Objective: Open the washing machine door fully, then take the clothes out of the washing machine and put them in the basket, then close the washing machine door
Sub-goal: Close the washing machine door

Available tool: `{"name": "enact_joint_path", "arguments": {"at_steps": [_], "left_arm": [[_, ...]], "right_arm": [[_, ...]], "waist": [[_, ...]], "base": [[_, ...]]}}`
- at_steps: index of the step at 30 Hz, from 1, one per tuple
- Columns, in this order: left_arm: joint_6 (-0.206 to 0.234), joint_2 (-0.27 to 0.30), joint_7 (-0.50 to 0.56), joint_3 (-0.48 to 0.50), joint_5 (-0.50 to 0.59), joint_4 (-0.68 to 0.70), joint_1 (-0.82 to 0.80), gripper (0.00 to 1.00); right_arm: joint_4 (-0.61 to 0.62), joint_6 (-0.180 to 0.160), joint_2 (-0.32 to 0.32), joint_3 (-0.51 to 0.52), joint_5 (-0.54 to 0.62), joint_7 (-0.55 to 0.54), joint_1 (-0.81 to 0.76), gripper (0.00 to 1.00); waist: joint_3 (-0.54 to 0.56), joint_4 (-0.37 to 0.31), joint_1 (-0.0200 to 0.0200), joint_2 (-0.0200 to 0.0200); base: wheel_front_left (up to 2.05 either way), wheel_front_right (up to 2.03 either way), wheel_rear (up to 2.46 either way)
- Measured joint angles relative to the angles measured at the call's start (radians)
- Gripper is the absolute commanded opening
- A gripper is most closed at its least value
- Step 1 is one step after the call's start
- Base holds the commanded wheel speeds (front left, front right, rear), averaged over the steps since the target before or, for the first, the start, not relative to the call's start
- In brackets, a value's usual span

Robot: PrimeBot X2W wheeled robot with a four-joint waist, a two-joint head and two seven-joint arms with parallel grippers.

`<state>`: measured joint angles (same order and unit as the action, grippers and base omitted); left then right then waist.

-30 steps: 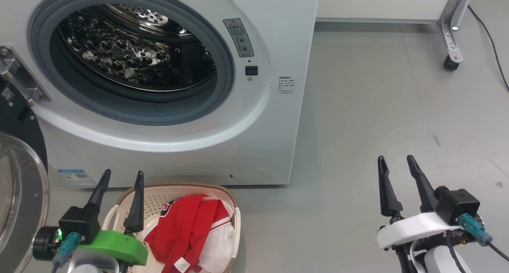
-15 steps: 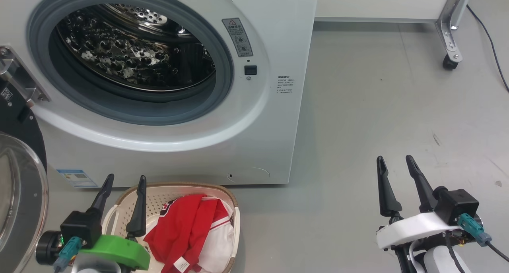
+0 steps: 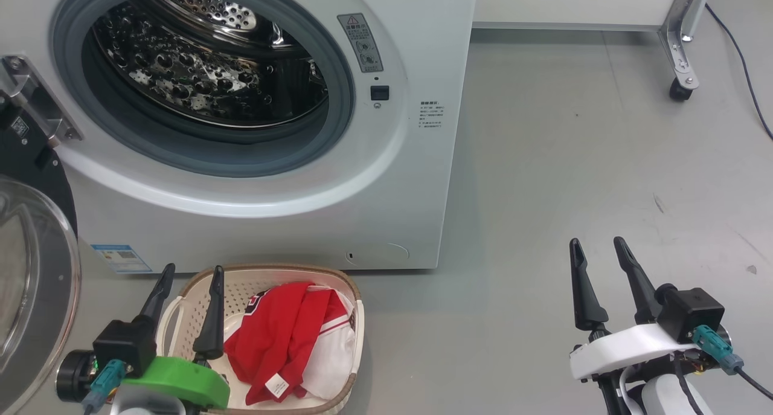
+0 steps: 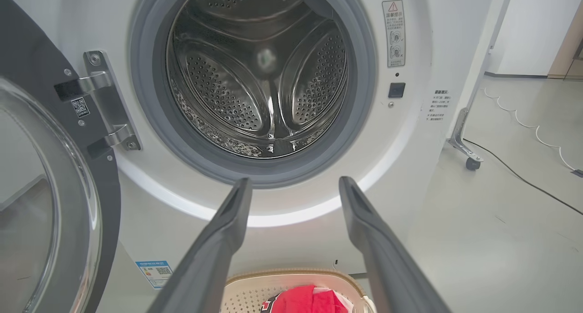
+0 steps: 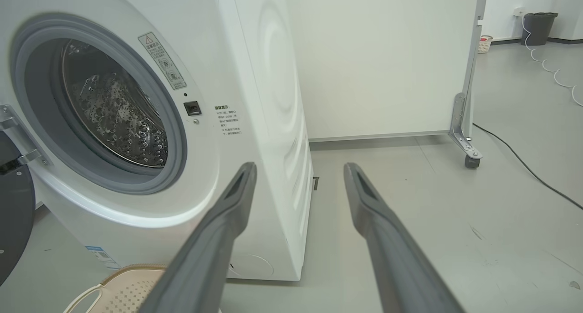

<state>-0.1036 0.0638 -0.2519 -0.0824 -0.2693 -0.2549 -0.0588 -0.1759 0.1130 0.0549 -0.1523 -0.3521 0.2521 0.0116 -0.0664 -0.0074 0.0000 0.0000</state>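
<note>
Grey scuffed floor [image 3: 543, 209]. Far left, door [image 3: 36, 270] hangs open, glass bulging. Lower left, left gripper [image 3: 192, 269] spread wide, empty, at the left edge of the basket [image 3: 284, 270]; red-and-white clothes [image 3: 284, 333] heaped inside. Washer [image 3: 392, 179] upper left, steel drum [image 3: 199, 83] gleaming. Lower right, right gripper [image 3: 596, 242] wide, holding nothing. Cable [image 3: 746, 70] upper right.

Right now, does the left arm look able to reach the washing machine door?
Probably yes: the washing machine door stands swung open just to the left of the open, empty left gripper, and nothing stands between them.
</note>
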Motion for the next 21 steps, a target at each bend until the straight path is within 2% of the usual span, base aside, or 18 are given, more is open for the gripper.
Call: {"name": "enact_joint_path", "arguments": {"at_steps": [21], "left_arm": [[-0.008,-0.005,0.000,-0.011,0.018,0.002,0.003,1.00]], "right_arm": [[-0.009,0.000,0.000,-0.009,0.001,0.000,0.000,1.00]], "waist": [[-0.001,0.004,0.0000,0.0000]], "base": [[-1.27,1.27,0.00]]}}
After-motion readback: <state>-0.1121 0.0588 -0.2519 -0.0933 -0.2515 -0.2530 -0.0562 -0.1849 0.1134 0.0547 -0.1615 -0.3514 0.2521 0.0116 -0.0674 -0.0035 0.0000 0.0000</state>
